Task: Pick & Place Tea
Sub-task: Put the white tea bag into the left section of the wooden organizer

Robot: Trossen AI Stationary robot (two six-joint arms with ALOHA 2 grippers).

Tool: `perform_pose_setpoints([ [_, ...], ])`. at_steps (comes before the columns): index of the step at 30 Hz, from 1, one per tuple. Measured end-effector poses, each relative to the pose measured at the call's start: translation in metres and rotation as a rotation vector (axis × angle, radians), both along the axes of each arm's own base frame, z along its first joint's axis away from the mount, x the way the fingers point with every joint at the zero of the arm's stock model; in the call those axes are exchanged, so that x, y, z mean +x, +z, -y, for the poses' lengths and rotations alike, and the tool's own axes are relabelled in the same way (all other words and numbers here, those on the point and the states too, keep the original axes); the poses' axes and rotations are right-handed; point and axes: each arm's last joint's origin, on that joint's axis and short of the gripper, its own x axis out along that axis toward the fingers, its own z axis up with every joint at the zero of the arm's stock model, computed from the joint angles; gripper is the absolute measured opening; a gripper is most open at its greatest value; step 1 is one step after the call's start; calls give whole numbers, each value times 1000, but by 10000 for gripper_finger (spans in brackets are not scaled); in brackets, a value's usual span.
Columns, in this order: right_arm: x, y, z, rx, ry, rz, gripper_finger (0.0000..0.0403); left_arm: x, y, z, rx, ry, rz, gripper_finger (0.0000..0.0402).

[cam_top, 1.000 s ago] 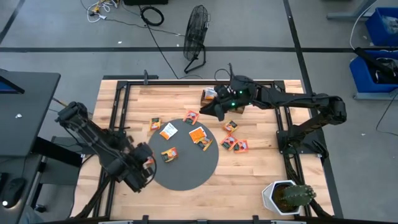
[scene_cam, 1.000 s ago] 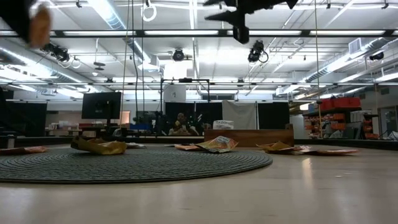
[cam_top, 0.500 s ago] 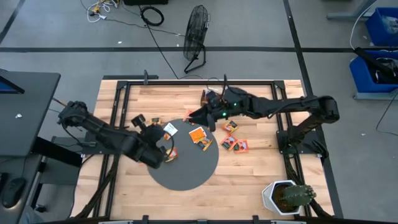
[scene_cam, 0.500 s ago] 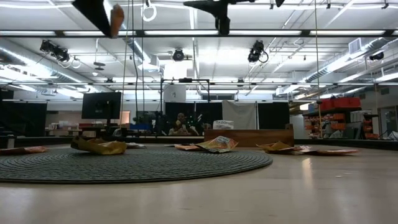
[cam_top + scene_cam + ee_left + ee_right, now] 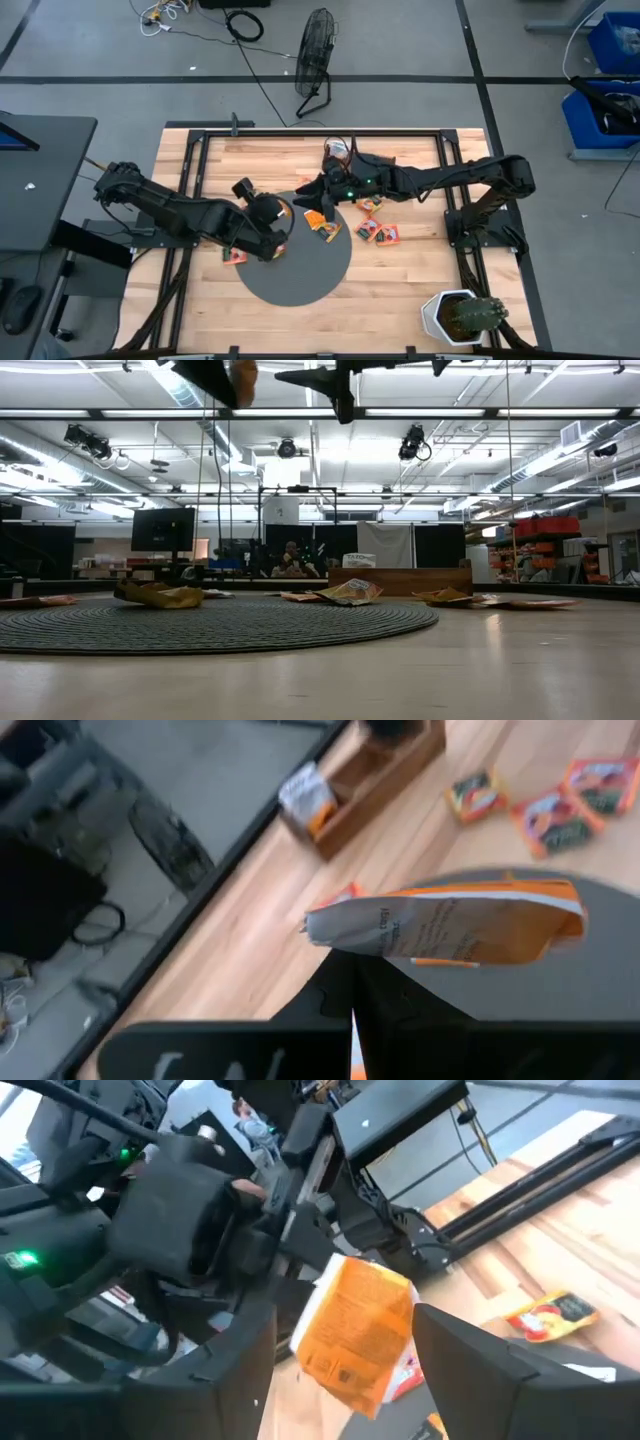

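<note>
1. While the left claw (image 5: pixel 352 1010) hangs above the grey disc (image 5: pixel 300 275), its fingers are clamped on an orange tea packet (image 5: pixel 450 925).
2. Just beyond that packet, the right claw (image 5: pixel 345 1345) stands with fingers apart.
3. Other packets (image 5: pixel 378 232) lie on the surface beneath it.

The low view cuts both arms off at its top edge; print on the left tool's (image 5: pixel 352 1010) packet (image 5: pixel 450 928) is blurred.

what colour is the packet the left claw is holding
Mostly orange with a white end, on the packet; the left wrist view shows it best.
</note>
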Motion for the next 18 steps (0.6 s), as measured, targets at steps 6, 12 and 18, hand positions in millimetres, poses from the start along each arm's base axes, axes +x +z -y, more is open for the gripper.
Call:
perform_pose_setpoints([
  [6, -1, 1, 4, 25, 14, 1, 240, 5, 3, 0, 57, -28, 13, 1],
  [12, -3, 3, 11, 54, 100, 5, 233, 3, 12, 10, 335, -5, 46, 1],
  [18, -5, 5, 21, 74, 139, 11, 226, 0, 16, 10, 437, 18, 38, 2],
])
